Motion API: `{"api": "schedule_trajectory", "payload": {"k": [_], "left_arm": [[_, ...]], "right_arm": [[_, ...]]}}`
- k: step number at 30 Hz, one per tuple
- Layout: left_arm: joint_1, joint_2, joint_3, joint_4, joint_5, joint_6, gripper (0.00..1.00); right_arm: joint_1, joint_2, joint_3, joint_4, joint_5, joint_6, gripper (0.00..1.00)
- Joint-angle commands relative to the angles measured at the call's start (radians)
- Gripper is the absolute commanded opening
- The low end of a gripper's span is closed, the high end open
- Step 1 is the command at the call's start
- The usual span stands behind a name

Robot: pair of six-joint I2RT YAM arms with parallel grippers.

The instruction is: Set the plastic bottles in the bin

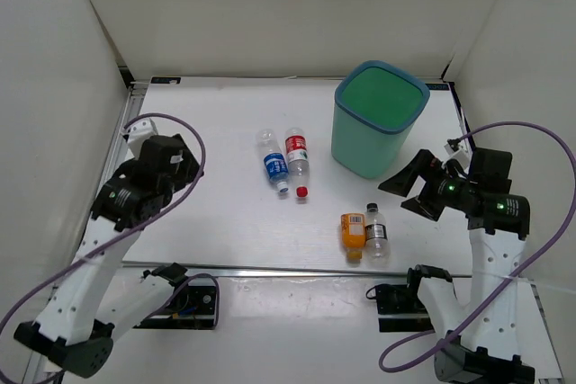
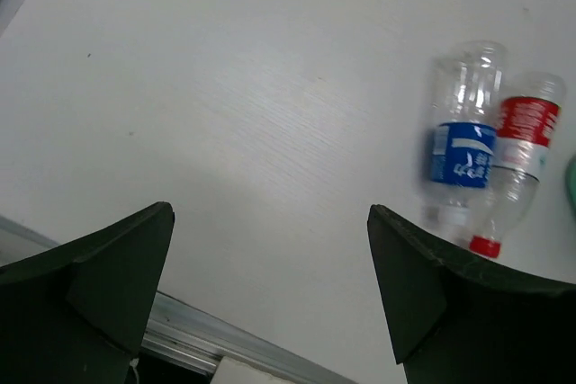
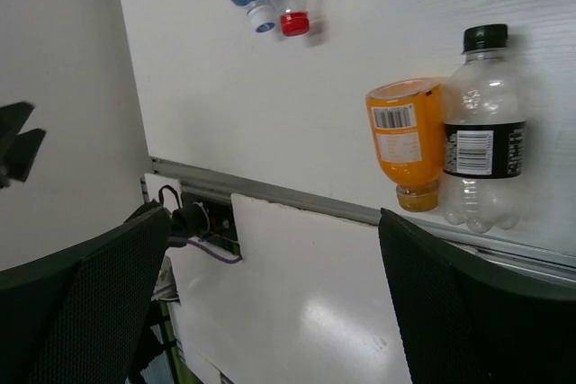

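Four bottles lie on the white table. The blue-label bottle (image 1: 274, 165) and the red-label, red-cap bottle (image 1: 296, 158) lie side by side mid-table. The orange bottle (image 1: 353, 232) and the dark-label bottle (image 1: 375, 230) lie together near the front rail. The teal bin (image 1: 346, 146) stands upright at the back right. My left gripper (image 1: 180, 161) is open and empty, far left of the bottles; its view (image 2: 270, 211) shows the blue-label (image 2: 463, 155) and red-label (image 2: 524, 137) bottles ahead. My right gripper (image 1: 410, 188) is open and empty, beside the bin; its view (image 3: 273, 215) shows the orange (image 3: 403, 137) and dark-label (image 3: 481, 141) bottles.
White walls enclose the table on the left, back and right. A metal rail (image 1: 297, 270) runs along the front edge, with the arm bases and purple cables below it. The bin stands close to my right arm.
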Motion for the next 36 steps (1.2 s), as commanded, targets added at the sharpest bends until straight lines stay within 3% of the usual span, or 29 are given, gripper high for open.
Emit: {"api": "schedule_trajectory", "payload": {"k": [1, 5, 10, 13, 15, 18, 22, 31, 36], "left_arm": [[-0.025, -0.083, 0.042, 0.061, 0.1, 0.203, 1.0], [-0.025, -0.11, 0.045, 0.09, 0.167, 0.341, 1.0], [-0.013, -0.037, 0.083, 0.067, 0.142, 0.378, 1.0], [-0.013, -0.028, 0.059, 0.04, -0.004, 0.212, 1.0], [0.005, -0.028, 0.043, 0.001, -0.003, 0.127, 1.0], [0.033, -0.019, 0.014, 0.013, 0.156, 0.167, 1.0], [0.033, -0.001, -0.023, 0.013, 0.221, 0.156, 1.0], [0.033, 0.032, 0.039, -0.029, 0.171, 0.165, 1.0], [0.033, 0.022, 0.039, -0.06, 0.171, 0.165, 1.0]], "right_arm": [[0.004, -0.006, -0.004, 0.066, 0.061, -0.038, 1.0], [0.004, -0.001, -0.014, 0.015, 0.095, -0.127, 1.0], [0.016, -0.013, -0.048, 0.024, 0.134, -0.127, 1.0], [0.016, 0.033, -0.079, 0.014, 0.246, -0.068, 1.0], [0.026, 0.117, -0.1, 0.003, 0.246, -0.046, 1.0], [0.037, 0.194, -0.149, 0.052, 0.261, -0.01, 1.0], [0.097, 0.246, -0.159, 0.122, 0.354, 0.04, 1.0], [0.335, 0.312, -0.268, 0.196, 0.588, 0.161, 1.0], [0.358, 0.343, -0.295, 0.237, 0.632, 0.246, 1.0]]}}
